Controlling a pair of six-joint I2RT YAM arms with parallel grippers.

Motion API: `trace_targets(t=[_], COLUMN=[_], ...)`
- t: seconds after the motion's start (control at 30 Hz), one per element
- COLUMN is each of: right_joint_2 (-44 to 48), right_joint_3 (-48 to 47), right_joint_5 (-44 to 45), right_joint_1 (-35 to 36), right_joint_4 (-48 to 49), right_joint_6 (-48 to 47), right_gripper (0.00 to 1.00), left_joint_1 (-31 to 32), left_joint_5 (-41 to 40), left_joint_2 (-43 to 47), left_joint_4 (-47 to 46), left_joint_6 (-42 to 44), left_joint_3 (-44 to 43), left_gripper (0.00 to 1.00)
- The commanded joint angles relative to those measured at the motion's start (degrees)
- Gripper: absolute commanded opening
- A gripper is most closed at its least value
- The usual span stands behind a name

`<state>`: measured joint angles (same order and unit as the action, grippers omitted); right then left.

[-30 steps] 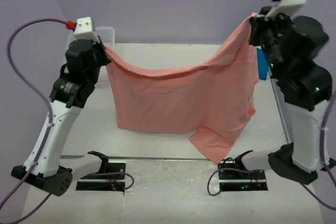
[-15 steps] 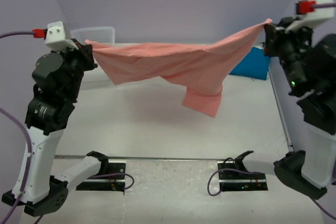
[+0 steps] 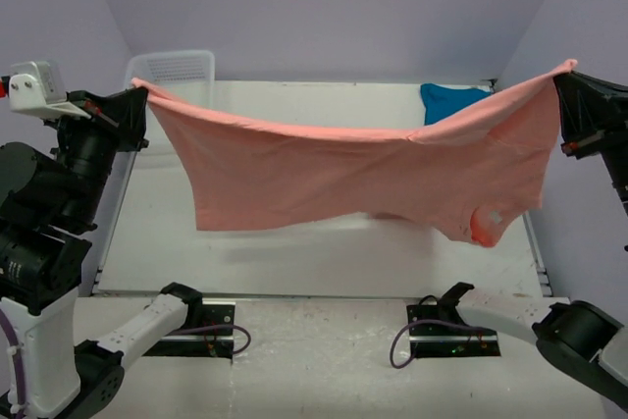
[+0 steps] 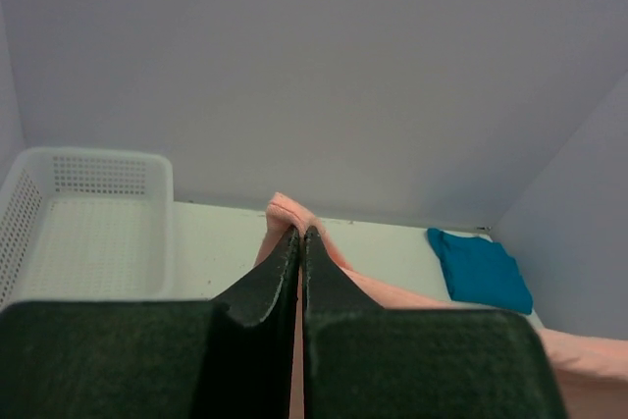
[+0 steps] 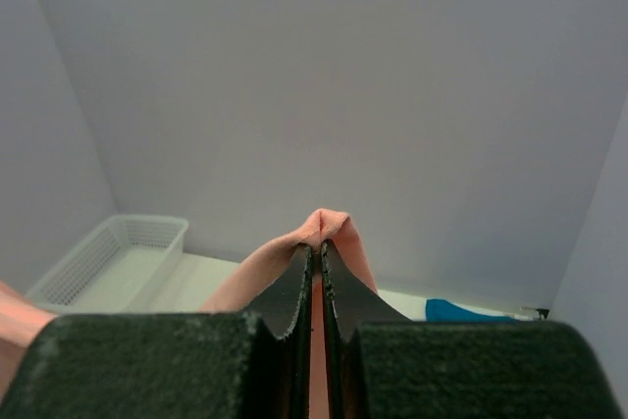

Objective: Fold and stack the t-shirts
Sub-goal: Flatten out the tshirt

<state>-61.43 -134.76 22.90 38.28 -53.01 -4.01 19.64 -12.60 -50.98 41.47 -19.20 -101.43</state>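
The salmon-pink t-shirt (image 3: 343,169) hangs stretched wide in the air between both arms, sagging in the middle, its white neck label (image 3: 494,215) near the lower right. My left gripper (image 3: 137,95) is shut on the shirt's left corner; the cloth (image 4: 287,211) bunches past the tips of my left gripper (image 4: 300,235). My right gripper (image 3: 561,80) is shut on the opposite corner, a pink fold (image 5: 329,225) poking out beyond my right gripper (image 5: 316,248). The teal-blue t-shirt (image 3: 449,100) lies folded at the table's far right (image 4: 478,267), partly hidden behind the pink one.
A white mesh basket (image 3: 177,68) stands at the table's back left (image 4: 83,233). The white table (image 3: 294,242) lies below the hanging shirt. Purple walls close in at the back and both sides.
Both arms have swung outward and apart, pulling the pink shirt from a drooping hang into a wide taut spread. The hanging sleeve has lifted off the table's front.
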Motion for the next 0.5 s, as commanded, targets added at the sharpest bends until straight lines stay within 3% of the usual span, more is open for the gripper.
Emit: trace_targets(t=[0.0, 0.1, 0.23, 0.47], right_joint_2=[-2.81, -5.36, -17.01, -28.56], right_joint_3=[-2.35, -3.23, -8.31, -6.14], right_joint_5=[-1.80, -0.05, 2.94, -5.92], right_joint_1=[0.39, 0.39, -1.10, -14.36], right_joint_4=[0.10, 1.15, 2.39, 3.09], right_joint_6=[0.41, -1.16, -4.95, -1.09], right_gripper=[0.00, 0.00, 0.00, 0.00], left_joint_1=[-0.13, -0.13, -0.13, -0.13], left_joint_5=[2.49, 2.06, -2.85, -12.26], left_joint_2=[-2.01, -6.13, -16.48, -25.92], left_joint_4=[0.72, 0.19, -1.04, -11.49], left_joint_6=[-1.01, -1.10, -1.10, -1.02], left_joint_3=[-3.16, -3.08, 0.34, 12.19], left_gripper=[0.00, 0.00, 0.00, 0.00])
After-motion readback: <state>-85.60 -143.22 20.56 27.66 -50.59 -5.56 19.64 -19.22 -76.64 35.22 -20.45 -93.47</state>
